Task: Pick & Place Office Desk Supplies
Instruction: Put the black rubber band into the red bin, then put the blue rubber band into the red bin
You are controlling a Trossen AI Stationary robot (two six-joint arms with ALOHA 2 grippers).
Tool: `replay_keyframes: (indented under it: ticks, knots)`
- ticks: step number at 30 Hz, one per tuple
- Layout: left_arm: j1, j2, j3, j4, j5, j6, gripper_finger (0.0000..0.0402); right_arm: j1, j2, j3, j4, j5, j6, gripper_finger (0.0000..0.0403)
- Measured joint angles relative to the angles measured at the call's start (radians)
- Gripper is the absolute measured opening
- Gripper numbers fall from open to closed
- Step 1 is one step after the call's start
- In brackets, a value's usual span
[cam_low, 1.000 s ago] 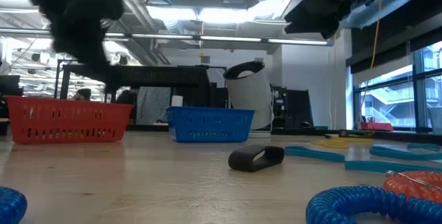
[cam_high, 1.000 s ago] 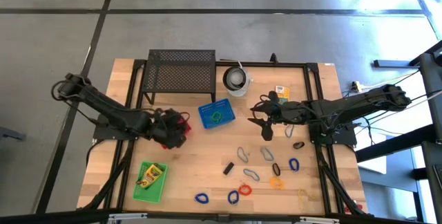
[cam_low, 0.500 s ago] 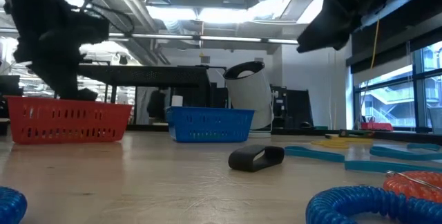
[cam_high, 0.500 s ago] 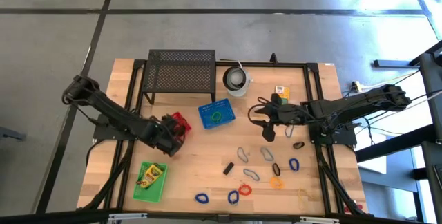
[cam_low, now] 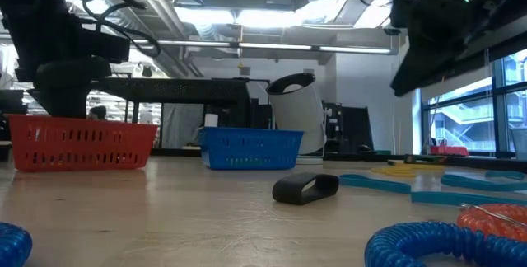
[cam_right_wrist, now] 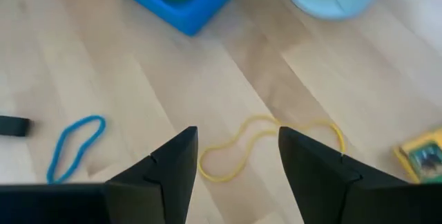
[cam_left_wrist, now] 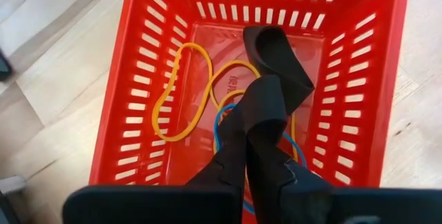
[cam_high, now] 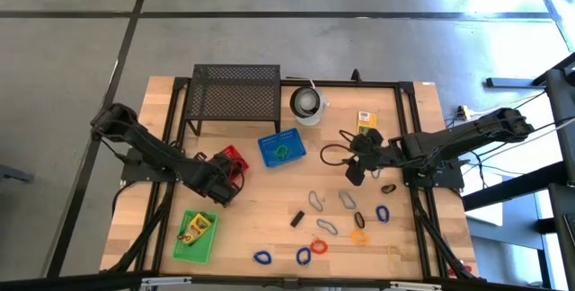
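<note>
The left gripper (cam_left_wrist: 259,131) has its fingers (cam_left_wrist: 276,65) pressed together with a black band between them, reaching down into the red basket (cam_left_wrist: 148,79), where orange loops (cam_left_wrist: 186,89) and a blue loop (cam_left_wrist: 219,131) lie on the bottom. The right gripper (cam_right_wrist: 235,158) holds its fingers (cam_right_wrist: 176,162) apart and empty, above a yellow loop (cam_right_wrist: 259,141) that lies on the bare wood.

From above, the left gripper (cam_high: 220,181) sits at the red basket (cam_high: 235,158) on the left half of the surface (cam_high: 269,192), and the right gripper (cam_high: 352,167) hovers right of centre. A blue basket (cam_high: 280,149) with a green loop (cam_high: 282,151) stands in the middle, a green basket (cam_high: 196,235) holding a yellow-and-green box (cam_high: 198,227) near the front left, and another yellow box (cam_high: 367,119) lies towards the back right. More loops (cam_high: 346,203) in blue, grey, red and orange, and a black band (cam_high: 296,218), are scattered over the front right. A black mesh stand (cam_high: 235,92) and a white cup (cam_high: 307,104) stand at the back. The surface is light wood on a black frame, over a grey floor.

Only the low view shows the room: ceiling pipes and lights (cam_low: 239,3), and windows (cam_low: 461,110) on the right. It shows the black band (cam_low: 305,188) lying alone on the wood, well in front of the blue basket (cam_low: 249,147). Only the left wrist view sees inside the red basket
</note>
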Motion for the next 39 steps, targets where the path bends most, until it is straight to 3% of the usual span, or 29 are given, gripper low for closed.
replay_keyframes:
  ticks: [4, 12, 19, 27, 34, 39]
  knots:
    - [0.000, -0.008, 0.000, 0.000, 0.002, 0.000, 0.0024, 0.028, 0.000, 0.000, -0.039, -0.008, 0.057, 0.0206]
    - [0.000, -0.016, 0.001, -0.001, 0.011, -0.001, 0.0107, 0.091, 0.013, 0.000, -0.126, -0.065, 0.224, 0.0206]
    - [-0.003, -0.018, 0.099, -0.169, 0.108, -0.001, 0.0151, 0.158, 0.106, 0.000, -0.138, -0.090, 0.309, 0.0206]
    - [-0.033, -0.019, 0.196, -0.186, 0.100, 0.022, 0.0151, 0.228, 0.286, -0.001, -0.017, -0.162, 0.144, 0.0206]
    - [-0.062, -0.019, 0.239, -0.178, 0.076, 0.004, 0.0148, 0.259, 0.422, -0.001, 0.084, -0.122, -0.116, 0.0206]
    - [-0.080, -0.019, 0.247, -0.175, 0.076, -0.003, 0.0148, 0.259, 0.474, 0.003, 0.131, -0.107, -0.175, 0.0206]
